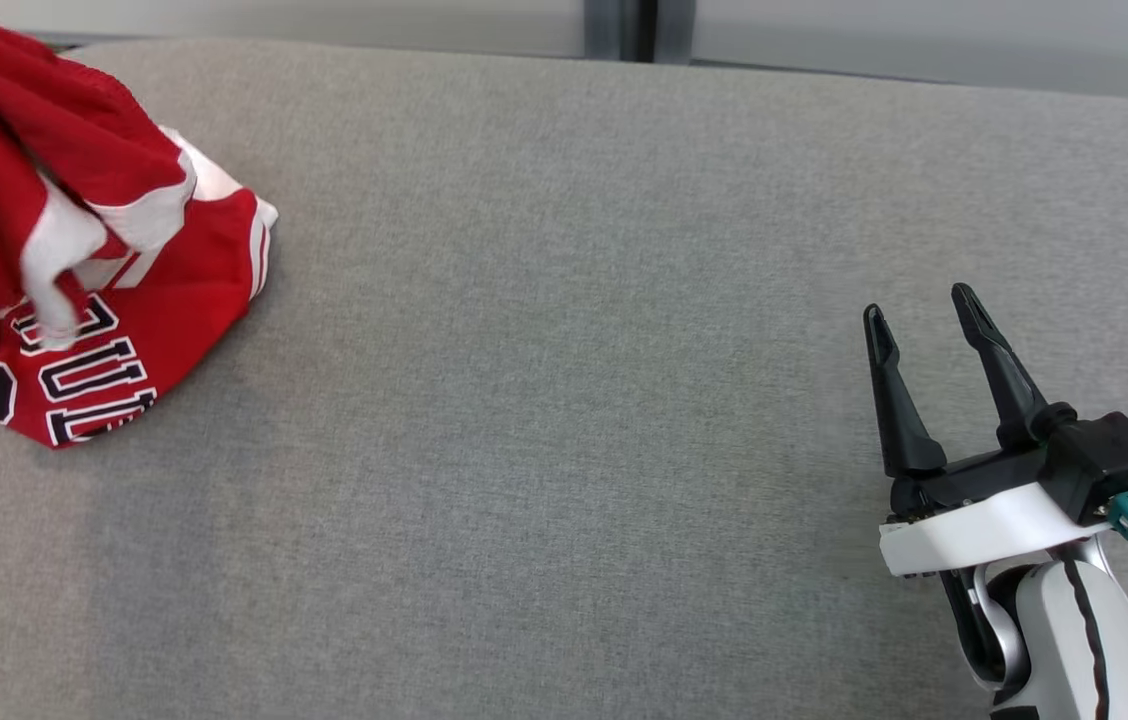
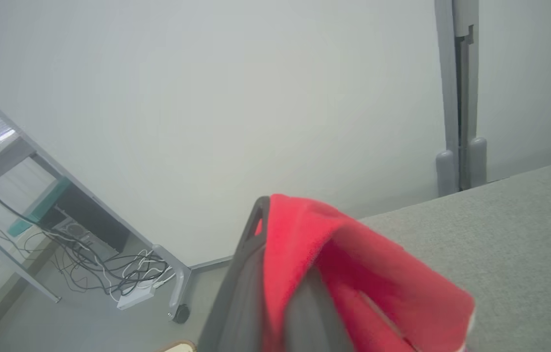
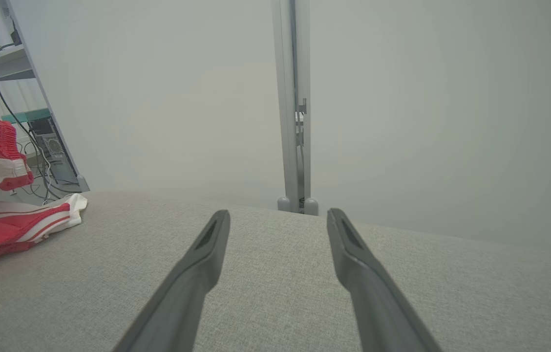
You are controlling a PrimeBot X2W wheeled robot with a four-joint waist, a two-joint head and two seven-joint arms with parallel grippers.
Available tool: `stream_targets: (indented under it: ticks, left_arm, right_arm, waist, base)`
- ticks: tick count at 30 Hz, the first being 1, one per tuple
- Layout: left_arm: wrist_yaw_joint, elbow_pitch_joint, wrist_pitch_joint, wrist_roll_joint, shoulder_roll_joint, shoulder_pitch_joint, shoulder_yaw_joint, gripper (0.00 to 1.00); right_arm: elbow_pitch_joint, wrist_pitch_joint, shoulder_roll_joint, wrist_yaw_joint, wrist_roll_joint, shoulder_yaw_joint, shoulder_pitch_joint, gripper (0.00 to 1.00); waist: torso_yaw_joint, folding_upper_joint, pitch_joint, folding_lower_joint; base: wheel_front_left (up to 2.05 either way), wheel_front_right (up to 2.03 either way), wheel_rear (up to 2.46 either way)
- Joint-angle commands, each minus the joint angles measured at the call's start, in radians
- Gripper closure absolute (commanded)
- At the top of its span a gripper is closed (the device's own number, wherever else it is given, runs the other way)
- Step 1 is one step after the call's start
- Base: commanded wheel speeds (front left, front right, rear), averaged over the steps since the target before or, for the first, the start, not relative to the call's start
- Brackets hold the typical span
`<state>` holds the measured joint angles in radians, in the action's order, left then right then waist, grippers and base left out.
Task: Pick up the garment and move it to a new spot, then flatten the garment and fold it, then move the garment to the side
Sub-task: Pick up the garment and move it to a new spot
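Just 1 red garment (image 1: 154,330), partly lifted: left jaws clamp it, right jaws gape empty.

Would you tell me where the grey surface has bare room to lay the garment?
The grey surface is bare across its middle, between the red garment at far left and the right gripper at lower right. Only the left end is crowded.

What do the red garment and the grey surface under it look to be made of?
Red garment: likely a soft jersey knit, matte, judging by its limp folds, fine mesh-like texture and white trim. Grey surface: woven fabric covering, matte, with a fine heathered weave; what lies underneath cannot be told.
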<state>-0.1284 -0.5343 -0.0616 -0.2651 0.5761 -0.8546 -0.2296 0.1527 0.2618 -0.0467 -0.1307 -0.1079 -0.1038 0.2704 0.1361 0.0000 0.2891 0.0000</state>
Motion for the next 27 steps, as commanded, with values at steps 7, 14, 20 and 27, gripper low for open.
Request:
stream_targets:
  ticks: [7,14,20,27]
  left_arm:
    - [-0.001,0.135,-0.061,-0.038,0.025,-0.050,-0.085,1.00]
    - [-0.002,0.252,-0.090,-0.077,0.012,-0.077,-0.153,1.00]
    - [0.000,0.330,-0.077,-0.088,-0.064,-0.051,-0.228,1.00]
    - [0.001,0.329,-0.015,-0.066,-0.179,0.008,-0.344,1.00]
  right_arm:
    - [0.006,0.006,-0.007,0.000,-0.060,-0.015,-0.011,0.00]
    - [0.003,0.006,-0.007,0.000,-0.082,-0.012,-0.009,0.00]
    - [0.001,0.006,-0.007,0.000,-0.093,0.000,-0.011,0.00]
    - [-0.005,0.005,-0.007,0.000,-0.098,0.004,0.005,0.00]
  waist:
    - [-0.090,0.0000,-0.079,0.0000]
    - [-0.158,0.0000,-0.083,0.0000]
    - [-0.213,0.0000,-0.063,0.0000]
    - [-0.264,0.0000,-0.029,0.0000]
  base:
    - [0.00,0.00,0.00]
    - [0.00,0.00,0.00]
    - [0.00,0.00,0.00]
    - [0.00,0.00,0.00]
